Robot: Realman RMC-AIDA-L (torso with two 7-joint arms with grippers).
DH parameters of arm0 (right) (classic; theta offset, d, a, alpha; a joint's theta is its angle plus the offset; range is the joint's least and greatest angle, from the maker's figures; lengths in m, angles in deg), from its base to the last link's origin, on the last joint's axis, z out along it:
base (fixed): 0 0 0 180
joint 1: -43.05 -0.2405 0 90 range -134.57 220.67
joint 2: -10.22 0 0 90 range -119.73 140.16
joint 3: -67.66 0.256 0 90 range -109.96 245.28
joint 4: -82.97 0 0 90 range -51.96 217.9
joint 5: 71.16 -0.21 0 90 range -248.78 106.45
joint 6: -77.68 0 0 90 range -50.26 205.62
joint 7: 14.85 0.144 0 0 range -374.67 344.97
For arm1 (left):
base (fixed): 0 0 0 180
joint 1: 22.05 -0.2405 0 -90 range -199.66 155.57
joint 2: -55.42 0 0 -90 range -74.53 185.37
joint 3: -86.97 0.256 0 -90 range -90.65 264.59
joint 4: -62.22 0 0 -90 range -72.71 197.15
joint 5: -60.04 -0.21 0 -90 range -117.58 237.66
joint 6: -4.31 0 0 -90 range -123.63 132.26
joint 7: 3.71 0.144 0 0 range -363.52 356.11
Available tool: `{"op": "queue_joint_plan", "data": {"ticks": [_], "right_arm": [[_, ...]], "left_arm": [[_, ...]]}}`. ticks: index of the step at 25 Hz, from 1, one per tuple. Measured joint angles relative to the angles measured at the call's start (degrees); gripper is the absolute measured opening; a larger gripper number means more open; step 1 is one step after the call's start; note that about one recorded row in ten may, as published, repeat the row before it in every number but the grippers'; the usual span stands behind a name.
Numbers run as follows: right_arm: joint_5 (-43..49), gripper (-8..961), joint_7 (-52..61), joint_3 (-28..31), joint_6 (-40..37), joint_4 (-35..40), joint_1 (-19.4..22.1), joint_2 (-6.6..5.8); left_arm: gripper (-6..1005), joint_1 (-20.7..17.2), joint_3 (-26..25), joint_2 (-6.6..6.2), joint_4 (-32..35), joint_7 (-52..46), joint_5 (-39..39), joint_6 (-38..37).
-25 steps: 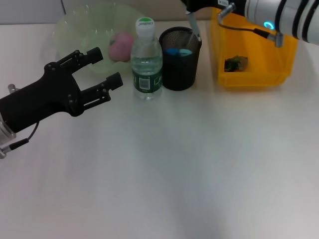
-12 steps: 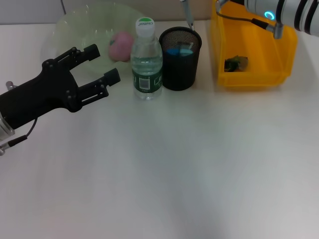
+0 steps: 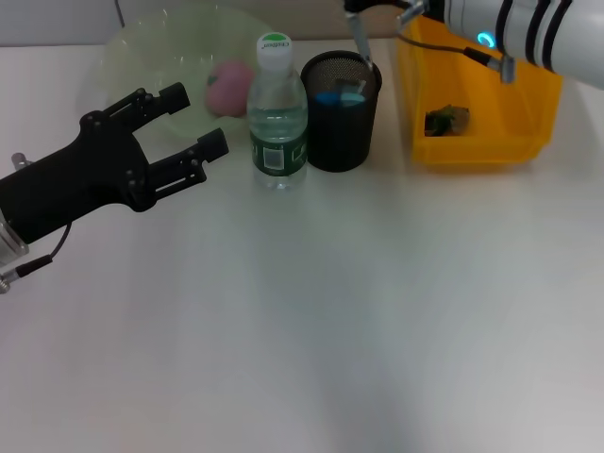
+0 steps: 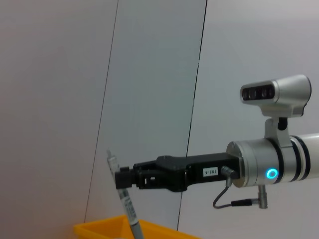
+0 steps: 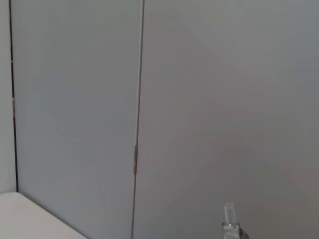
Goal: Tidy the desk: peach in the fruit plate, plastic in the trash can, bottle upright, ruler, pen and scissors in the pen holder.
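Grey pen (image 4: 124, 201), near-upright, clamped in right gripper (image 4: 121, 178) directly above black mesh pen holder (image 3: 341, 111) at worktop's far edge; left gripper (image 3: 189, 125) open, empty.

White desk (image 3: 330, 311) with fruit plate (image 3: 127, 52), bottle (image 3: 277, 118), pen holder (image 3: 341, 113), yellow trash can (image 3: 481, 142).

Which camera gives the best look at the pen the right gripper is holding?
The left wrist view: it shows the pen almost whole, tilted, clamped in the right gripper above the yellow bin. The head view catches only its lower part over the pen holder. The right wrist view shows just its tip.
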Motion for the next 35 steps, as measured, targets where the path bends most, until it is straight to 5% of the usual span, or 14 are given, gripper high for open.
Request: {"op": "queue_joint_plan", "data": {"ticks": [19, 24, 27, 35], "right_arm": [[0.0, 274, -0.1, -1.2, 1.5, -8.3, -4.2, 0.05], [-0.5, 454, -0.1, -1.3, 1.1, -7.2, -3.2, 0.05], [-3.4, 476, -0.1, -1.8, 0.7, -5.3, -1.3, -0.02], [-22.0, 584, -11.0, 5.6, -17.5, -3.4, 5.8, -0.17]], "left_arm": [[805, -0.2, 0.0, 0.10, 0.0, 0.0, -0.1, 0.0], [805, -0.4, 0.0, 0.10, 0.0, 0.0, -0.1, -0.3], [805, -0.4, 0.0, 0.10, 0.0, 0.0, -0.1, -0.4], [805, -1.1, 0.4, 0.10, 0.0, 0.0, -0.1, -1.1]]}}
